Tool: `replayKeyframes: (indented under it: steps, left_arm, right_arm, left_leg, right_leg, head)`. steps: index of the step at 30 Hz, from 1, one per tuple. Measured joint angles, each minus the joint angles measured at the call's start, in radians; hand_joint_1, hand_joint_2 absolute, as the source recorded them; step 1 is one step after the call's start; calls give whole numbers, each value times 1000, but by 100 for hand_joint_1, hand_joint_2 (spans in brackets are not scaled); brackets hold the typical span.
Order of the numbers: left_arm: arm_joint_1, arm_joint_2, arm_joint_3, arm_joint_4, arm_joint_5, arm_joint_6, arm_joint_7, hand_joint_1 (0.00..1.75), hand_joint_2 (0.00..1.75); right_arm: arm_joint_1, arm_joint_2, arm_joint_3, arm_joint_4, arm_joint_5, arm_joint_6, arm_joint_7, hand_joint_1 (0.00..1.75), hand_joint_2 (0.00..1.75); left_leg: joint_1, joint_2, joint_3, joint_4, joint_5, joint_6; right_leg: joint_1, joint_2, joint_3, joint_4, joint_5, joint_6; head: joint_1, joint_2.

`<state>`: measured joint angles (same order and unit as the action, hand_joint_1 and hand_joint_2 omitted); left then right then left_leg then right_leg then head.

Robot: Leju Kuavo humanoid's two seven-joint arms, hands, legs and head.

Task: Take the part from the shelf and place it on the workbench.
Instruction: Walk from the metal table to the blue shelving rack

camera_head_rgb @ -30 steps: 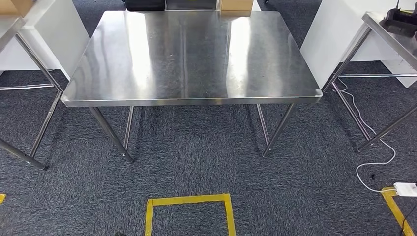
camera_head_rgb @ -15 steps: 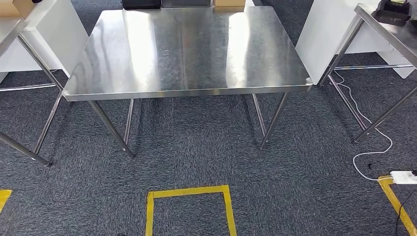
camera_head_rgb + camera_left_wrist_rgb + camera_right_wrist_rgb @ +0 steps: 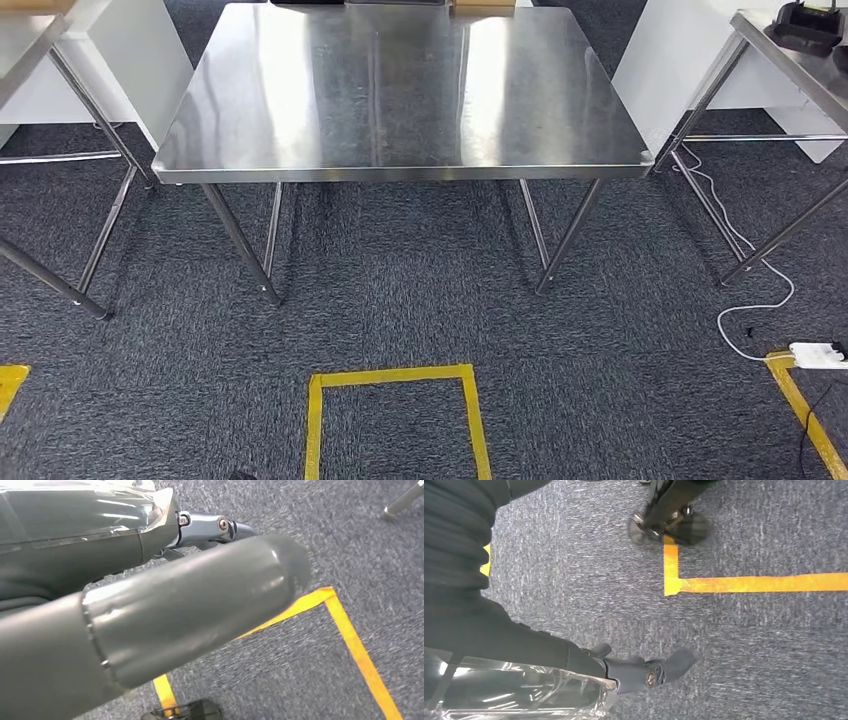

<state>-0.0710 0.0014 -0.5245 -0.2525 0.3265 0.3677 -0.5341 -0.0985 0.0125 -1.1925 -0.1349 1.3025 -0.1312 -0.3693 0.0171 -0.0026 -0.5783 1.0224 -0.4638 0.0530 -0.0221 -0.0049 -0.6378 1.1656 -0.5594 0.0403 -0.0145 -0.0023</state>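
Note:
The workbench [image 3: 400, 90], a bare steel table, stands straight ahead of me on the grey carpet with nothing lying on its top. I see no part and no shelf. My left hand [image 3: 150, 605] hangs over the floor, its thick grey thumb [image 3: 210, 600] stretched out and nothing in its grasp. My right hand [image 3: 574, 670] also hangs low above the carpet. Its dark fingers [image 3: 664, 667] are extended and hold nothing. Clear glossy film covers the dark body of both hands.
Steel side tables stand at the left [image 3: 30, 40] and right [image 3: 790, 60], the right one carrying a black device [image 3: 810, 25]. A white cable [image 3: 745, 300] runs to a power strip [image 3: 820, 353]. A yellow tape square [image 3: 395, 378] marks the floor before me.
The whole picture has shifted: the workbench and the tape square sit higher in the head view and slightly to the right, so the camera has moved. No thing on the floor has moved.

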Motion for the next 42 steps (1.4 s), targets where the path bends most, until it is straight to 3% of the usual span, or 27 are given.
replayKeyframes:
  steps: [2,3,5,7,8,10,11,13,16,17,18,19,22,23,24,27,28,30,32,33,34,35,36,38,39,41,42]
  left_arm:
    - [0,0,0,0,0,0,0,0,0]
    - [0,0,0,0,0,-1,0,0,0]
    - [0,-1,0,0,0,-1,0,0,0]
    - [1,-2,0,0,0,-1,0,0,0]
    - [1,-2,0,0,1,-1,0,0,0]
    - [1,-2,0,0,2,0,-1,0,0]
    - [1,-2,0,0,3,0,-1,0,0]
    - [3,0,0,0,6,1,-2,0,0]
    - [5,0,0,0,10,2,-3,0,0]
    - [5,0,0,0,12,2,-4,0,0]
    - [5,0,0,0,13,3,-4,0,0]
    - [5,0,0,0,15,3,-5,0,0]
    - [4,-1,0,0,18,5,-6,0,0]
    - [4,-2,0,0,18,5,-6,0,0]
    - [4,-3,0,0,18,5,-6,0,0]
    - [3,-4,0,0,19,6,-7,0,0]
    - [3,-4,0,0,19,6,-7,0,0]
    - [1,-3,0,0,19,6,-7,0,0]
    - [2,-3,0,0,19,6,-7,0,0]
    - [2,-3,0,0,19,6,-7,0,0]
    - [2,-4,-1,0,20,6,-7,0,0]
    - [2,-4,-1,0,20,6,-7,0,0]
    - [2,-4,-1,0,20,7,-8,0,0]
    - [2,-6,-2,-1,21,7,-8,0,0]
    - [2,-6,-3,-1,22,7,-8,0,0]
    - [2,-8,-7,-1,22,6,-9,0,0]
    - [2,-7,-8,-1,23,6,-9,0,0]
  right_arm:
    - [1,-1,0,0,-1,0,0,0,175]
    - [1,-1,0,0,-1,0,0,0,175]
    - [0,-1,0,0,-1,0,0,0,175]
    - [-4,-2,0,0,-1,0,0,0,175]
    - [-5,-2,0,0,-1,0,0,0,175]
    - [-5,-1,0,0,0,-1,0,0,175]
    - [-4,0,0,1,0,-1,0,0,175]
    - [-4,2,0,1,1,-1,0,0,175]
    - [-4,3,0,1,3,0,0,0,175]
    - [-4,4,0,1,4,0,0,0,175]
    - [-4,4,0,1,4,0,0,0,175]
    - [-3,5,0,1,5,1,0,0,175]
    - [-5,5,0,1,6,2,0,0,175]
    - [-6,3,0,1,6,2,0,0,175]
    - [-8,2,0,0,7,2,0,0,175]
    - [-7,2,0,1,8,2,0,0,175]
    - [-6,2,0,1,8,2,0,0,175]
    - [-7,3,0,1,9,3,-1,0,175]
    - [-7,4,0,1,9,3,-1,0,175]
    - [-7,3,0,1,10,3,-1,0,175]
    - [-7,3,0,1,10,3,-1,0,175]
    - [-8,3,0,1,10,4,-1,0,175]
    - [-10,3,0,1,11,4,-1,0,175]
    - [-16,-1,0,0,12,4,-2,0,175]
    - [-18,-2,0,0,13,4,-2,0,175]
    - [-21,-5,0,0,14,4,-4,0,175]
    - [-20,-4,0,0,14,4,-4,0,175]
  left_leg:
    - [-4,1,-20,0,14,4]
    - [-6,1,-29,1,22,4]
    - [-8,0,-45,1,36,1]
    - [-9,0,-55,1,50,-7]
    - [-10,0,-56,0,57,-13]
    - [-12,0,-58,-2,71,-25]
    - [-12,0,-61,0,72,-30]
    - [-12,-1,-76,34,33,-41]
    - [-7,0,-123,203,-104,-56]
    - [-6,0,-132,255,-129,-59]
    - [-4,0,-126,277,-134,-61]
    - [-1,0,-101,262,-121,-64]
    - [10,-3,26,86,-68,-77]
    - [11,-6,46,47,-65,-77]
    - [10,-9,51,29,-67,-74]
    - [3,-9,31,25,-54,-44]
    - [1,-8,23,24,-45,-30]
    - [-2,-4,1,22,-28,-6]
    - [-8,-1,-24,22,-9,7]
    - [-12,0,-37,22,1,9]
    - [-17,0,-50,22,12,10]
    - [-21,0,-62,22,23,11]
    - [-25,0,-74,22,34,11]
    - [-30,0,-89,21,55,7]
    - [-31,2,-92,18,66,3]
    - [-27,5,-92,7,90,-10]
    - [-25,4,-95,6,92,-16]
  right_leg:
    - [2,1,-31,110,-51,2]
    - [2,1,-22,119,-53,7]
    - [4,1,56,21,-22,15]
    - [11,1,157,-128,5,10]
    - [16,1,183,-175,10,5]
    - [21,3,188,-199,19,-6]
    - [13,2,180,-201,25,-8]
    - [-2,1,169,-202,41,-18]
    - [-6,-4,146,-200,64,-34]
    - [-6,-6,138,-198,71,-35]
    - [-7,-6,130,-196,79,-32]
    - [-9,-7,120,-192,84,-29]
    - [-11,-6,89,-166,90,-20]
    - [-8,-6,80,-155,92,-17]
    - [-3,-5,71,-148,95,-11]
    - [2,-3,52,-142,102,10]
    - [0,-2,39,-123,85,12]
    - [-3,-2,-1,-27,12,5]
    - [-1,-1,-35,100,-54,2]
    - [3,0,-35,135,-62,5]
    - [7,0,-17,135,-55,7]
    - [11,0,18,100,-36,7]
    - [18,0,69,36,-19,1]
    - [33,-3,175,-114,-14,-22]
    - [39,-4,205,-165,-17,-32]
    - [45,-6,211,-201,-10,-42]
    - [40,-7,205,-208,4,-49]
  head:
    - [1,0]
    - [1,0]
    - [1,0]
    - [0,0]
    - [0,0]
    - [3,0]
    - [4,0]
    - [2,0]
    - [-4,0]
    - [-4,0]
    - [-4,0]
    - [-4,0]
    - [-6,0]
    - [-6,0]
    - [-8,0]
    - [-7,0]
    - [-4,0]
    - [-1,0]
    - [1,0]
    - [1,0]
    - [1,0]
    - [1,0]
    - [1,0]
    - [-1,0]
    - [-2,0]
    - [-2,0]
    - [-1,0]
